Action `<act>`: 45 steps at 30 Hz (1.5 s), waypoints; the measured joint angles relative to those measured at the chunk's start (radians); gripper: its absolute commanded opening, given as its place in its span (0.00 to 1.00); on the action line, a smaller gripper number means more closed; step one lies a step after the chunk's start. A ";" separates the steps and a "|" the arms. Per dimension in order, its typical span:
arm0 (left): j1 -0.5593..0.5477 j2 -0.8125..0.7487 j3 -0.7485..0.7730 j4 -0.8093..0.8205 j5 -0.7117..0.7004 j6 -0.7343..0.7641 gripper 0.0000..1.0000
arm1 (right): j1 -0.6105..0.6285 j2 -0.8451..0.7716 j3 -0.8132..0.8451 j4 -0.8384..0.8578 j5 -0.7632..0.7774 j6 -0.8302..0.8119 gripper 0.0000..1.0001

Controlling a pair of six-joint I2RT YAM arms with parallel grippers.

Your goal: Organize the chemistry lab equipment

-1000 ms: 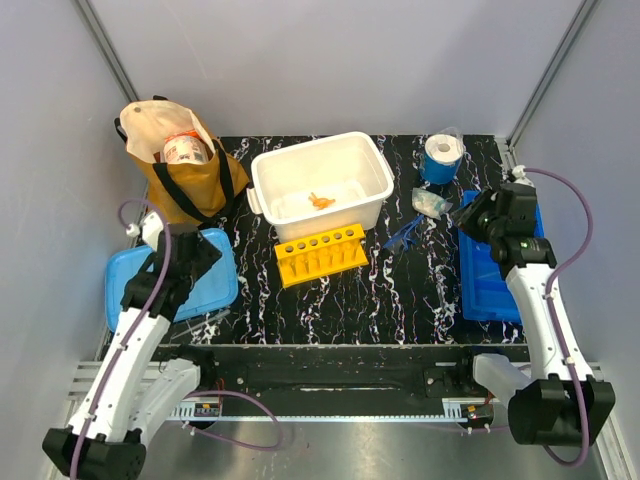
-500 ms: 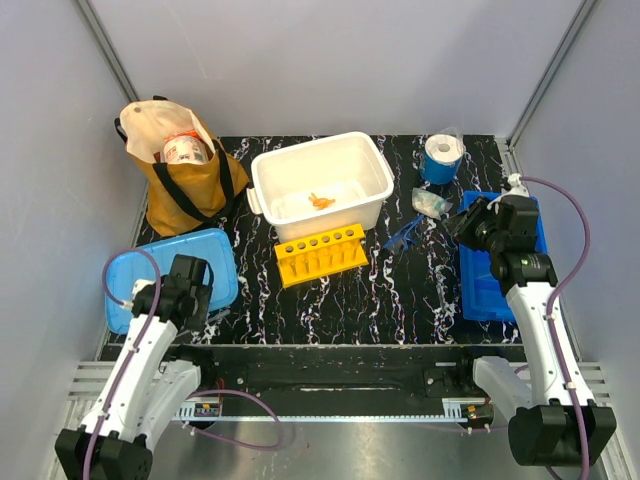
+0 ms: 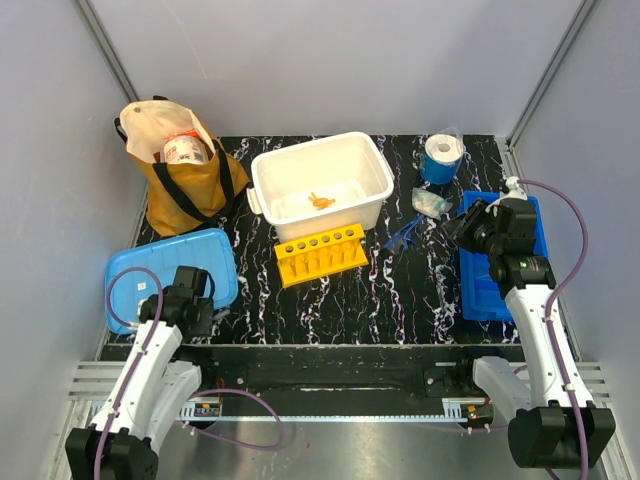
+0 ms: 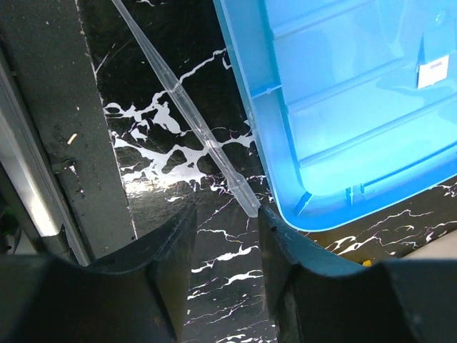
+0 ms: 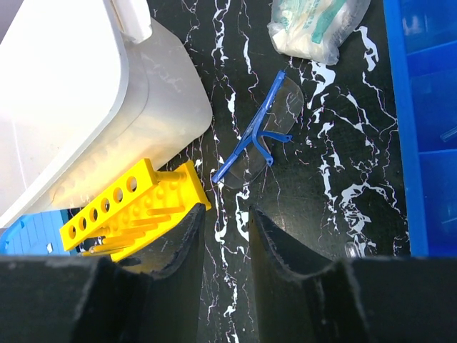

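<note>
Thin clear tapered tube (image 4: pixel 188 111) lies on marbled black table (image 4: pixel 186 39)

Blue-framed safety glasses (image 5: pixel 258 134) on black table (image 5: pixel 323 187) (white-veined).

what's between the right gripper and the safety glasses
Nothing: bare table between the right gripper and the glasses, seen in the right wrist view.

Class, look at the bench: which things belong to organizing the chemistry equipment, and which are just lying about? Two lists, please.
Belong to the job: blue-framed safety glasses, clear packet, thin clear tube, orange knotted piece inside the white tub.

Just lying about: brown cloth bag, blue roll.
</note>
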 measured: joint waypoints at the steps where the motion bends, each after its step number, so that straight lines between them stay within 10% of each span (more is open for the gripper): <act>1: 0.000 0.003 0.000 0.001 0.000 -0.008 0.43 | 0.000 0.000 0.000 0.002 0.000 0.000 0.36; 45: 0.056 0.177 -0.048 0.106 -0.047 -0.085 0.38 | 0.000 0.021 0.000 0.025 0.001 -0.007 0.36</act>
